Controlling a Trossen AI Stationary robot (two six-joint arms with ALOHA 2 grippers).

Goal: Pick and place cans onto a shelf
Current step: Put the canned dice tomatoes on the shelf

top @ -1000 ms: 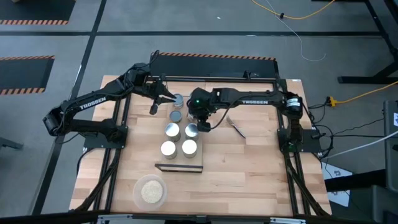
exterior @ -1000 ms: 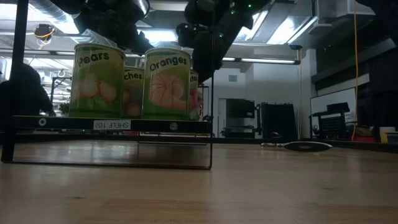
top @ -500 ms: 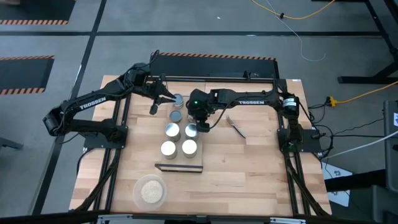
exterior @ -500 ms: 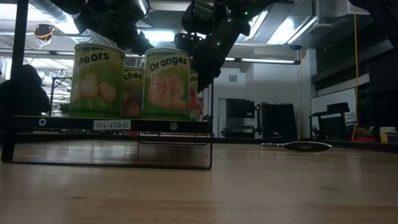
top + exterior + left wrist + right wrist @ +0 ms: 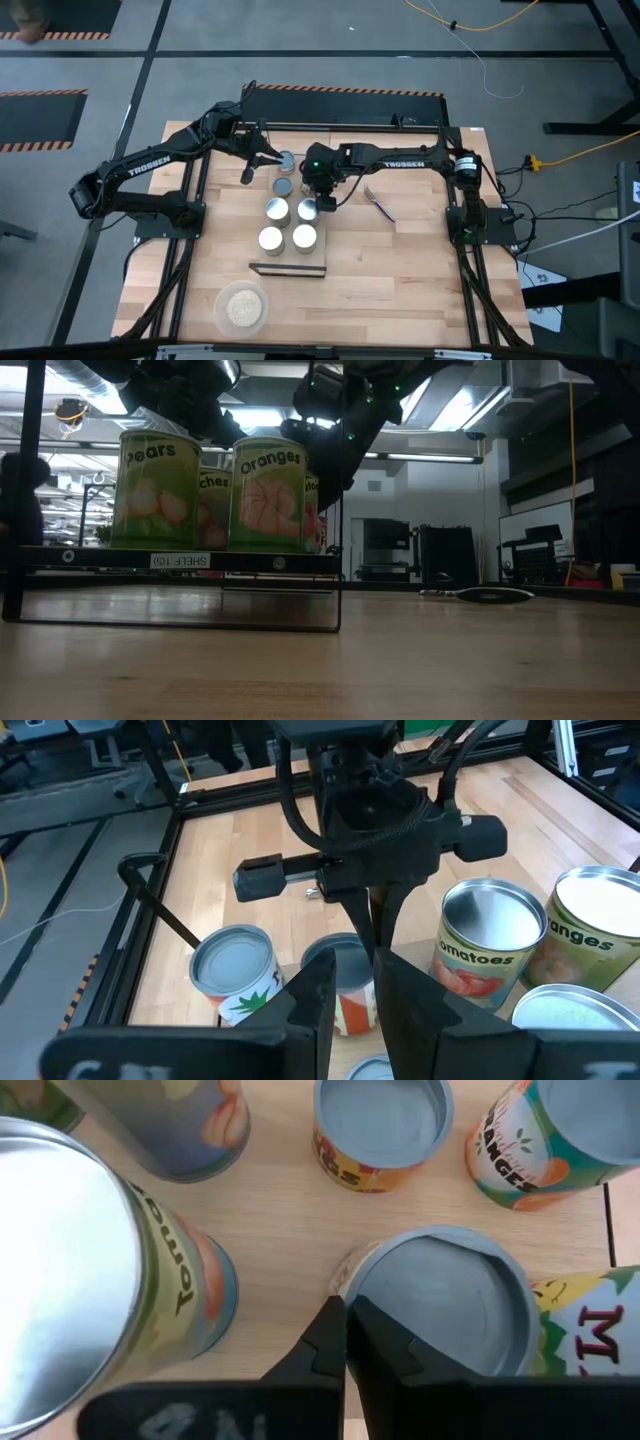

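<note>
High view: the right hand (image 5: 325, 199), fingers pressed together and holding nothing, hovers just over the cans (image 5: 290, 222) clustered mid-surface on the shelf (image 5: 290, 268). The left hand (image 5: 262, 158), slightly open and empty, hangs beside the rearmost can (image 5: 287, 160) toward the surface's (image 5: 400, 270) far edge. A dish of grains (image 5: 241, 307) sits near the front edge.

Right hand (image 5: 335, 455) slightly lower above the cans (image 5: 268, 495).

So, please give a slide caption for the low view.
Green-labelled metal pears can and oranges can standing on light-wood shelf.
</note>
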